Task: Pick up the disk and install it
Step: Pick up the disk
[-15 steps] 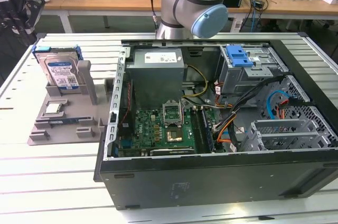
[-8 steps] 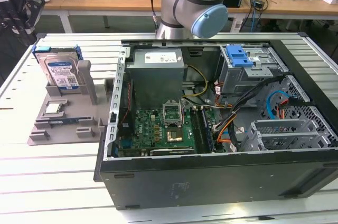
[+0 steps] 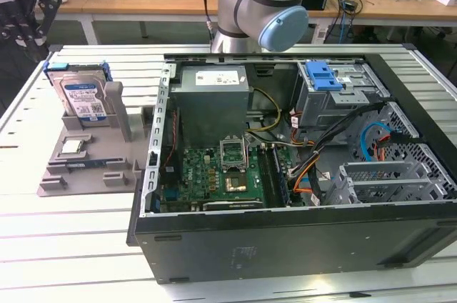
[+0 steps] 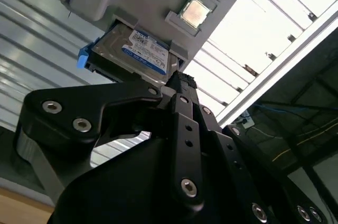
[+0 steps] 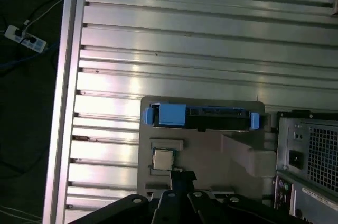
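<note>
Exterior view: disk (image 3: 82, 97) upright in grey holder (image 3: 78, 167), long axis approx vertical, label twd camera; can't tell my gripper's (image 4: 179, 82) state.

Open PC case (image 3: 285, 246) sits on the surface (image 3: 71, 246), filling the middle and right of the exterior view. Just beside it on the left is the stand (image 3: 93, 164): the disk (image 3: 83, 96) stands upright at its back edge, upper left of the frame, with a chip (image 3: 72, 147) lying flat in front of it. Inside the case, power supply box (image 3: 213, 99) back left, board (image 3: 214, 174) in front of it, drive cage (image 3: 343, 99) back right. The arm base (image 3: 260, 3) is behind the case, top centre.
</note>
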